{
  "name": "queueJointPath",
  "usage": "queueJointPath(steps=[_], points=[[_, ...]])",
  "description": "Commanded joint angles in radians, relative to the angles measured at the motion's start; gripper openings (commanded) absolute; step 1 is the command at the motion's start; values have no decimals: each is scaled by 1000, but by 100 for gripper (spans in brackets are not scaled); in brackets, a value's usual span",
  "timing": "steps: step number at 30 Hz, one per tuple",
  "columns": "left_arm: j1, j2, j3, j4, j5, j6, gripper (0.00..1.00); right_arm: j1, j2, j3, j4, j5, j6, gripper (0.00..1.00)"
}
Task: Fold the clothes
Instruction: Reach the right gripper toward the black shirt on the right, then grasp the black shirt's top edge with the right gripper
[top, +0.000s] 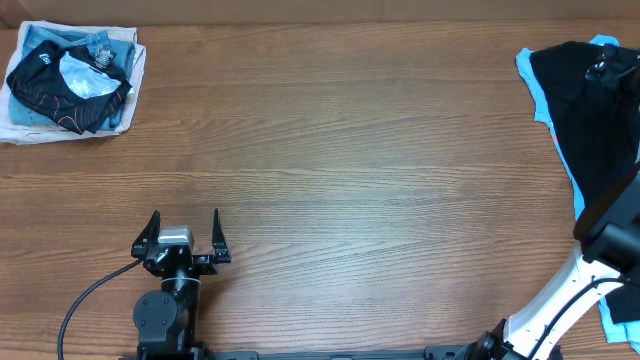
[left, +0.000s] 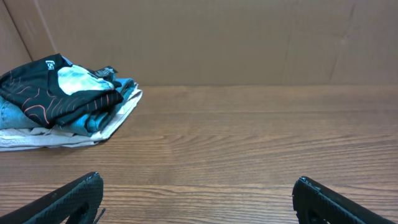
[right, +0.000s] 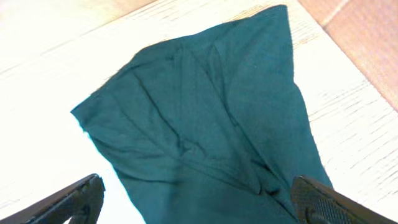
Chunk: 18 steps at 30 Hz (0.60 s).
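At the far right edge of the table (top: 350, 150), the black T-shirt (top: 585, 130) lies spread over a light blue shirt (top: 526, 66). The overhead frame cuts both off, so their full outline cannot be seen. The right arm (top: 560, 290) rises from the near right corner and partly leaves the frame. Its upper part crosses above the shirt, black on black, and where arm ends and cloth begins is hard to make out.

From the right wrist, the right gripper (right: 198, 182) shows only as two dark fingertips in the lower corners. They are spread wide with nothing clamped between them, above a wrinkled panel of the shirt. The fabric reads dark teal there and the table is washed out almost white; which part of the shirt this is cannot be told.

Near the left, the left gripper (top: 186, 218) points toward the far side, jaws wide apart and empty, with a cable (top: 85, 300) curving from its base. In the far left corner sits a pile: a black garment with orange lines (top: 55, 85) on a light blue folded cloth (top: 122, 48) and a white cloth (top: 20, 130).

The left wrist view shows that pile's layered side and the brown wall (left: 217, 37) behind the table; the T-shirt lies outside this view.
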Motion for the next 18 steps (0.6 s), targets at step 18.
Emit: queueJointPath(steps=[18], points=[[10, -9, -4, 3, -6, 19, 100, -2, 9, 21, -60, 27, 8, 100]])
